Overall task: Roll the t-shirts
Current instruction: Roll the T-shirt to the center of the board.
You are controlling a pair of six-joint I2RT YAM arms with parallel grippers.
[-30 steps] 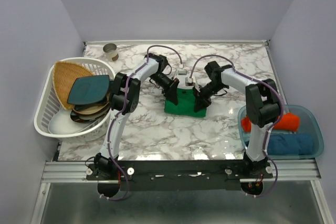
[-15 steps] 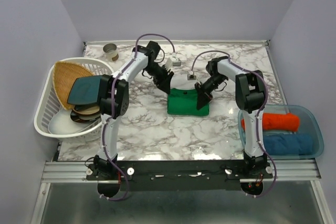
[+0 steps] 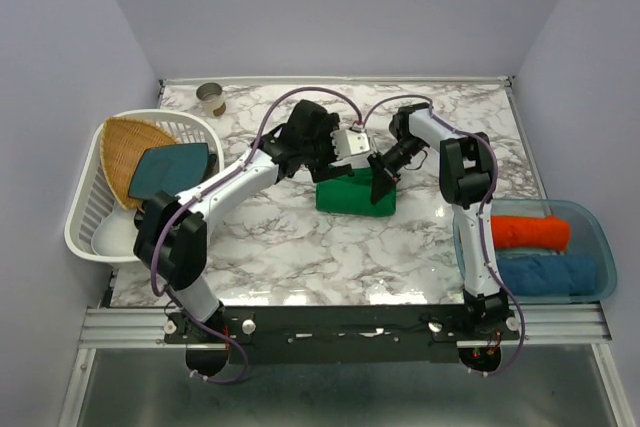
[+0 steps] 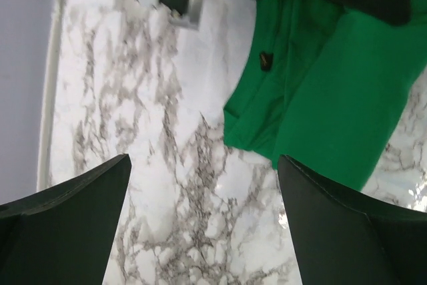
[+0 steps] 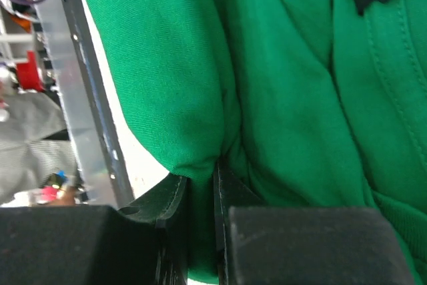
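Your green t-shirt (image 3: 355,197) lies on the marble table (image 3: 300,247) as a thick, folded bundle, wider than it is deep, with soft creases running through its layers. In the left wrist view its near edge shows stacked folds and a small black label (image 4: 265,61) sits on the cloth; the same label appears at the top of the right wrist view.

Your right fingers (image 5: 233,195) are pinching a fold of the green t-shirt at its right end, and the cloth bulges out on both sides of them. Your left fingers (image 4: 73,218) are spread wide above bare table just beside the shirt's left end, holding nothing and clear of the cloth.

Well to the right of the green t-shirt, a clear blue bin (image 3: 600,237) holds an orange-red t-shirt (image 3: 530,231) and a blue t-shirt (image 3: 545,272), both as tight rolls lying side by side. Well to its left, a white basket (image 3: 85,217) holds a wicker tray (image 3: 125,142) and a dark teal plate (image 3: 170,169). A small cup (image 3: 210,99) stands far off to its back left.

From above, the left wrist covers the shirt's back left corner and the right wrist covers its right end, so you cannot see those edges. The left arm stretches across the table to the shirt's left.
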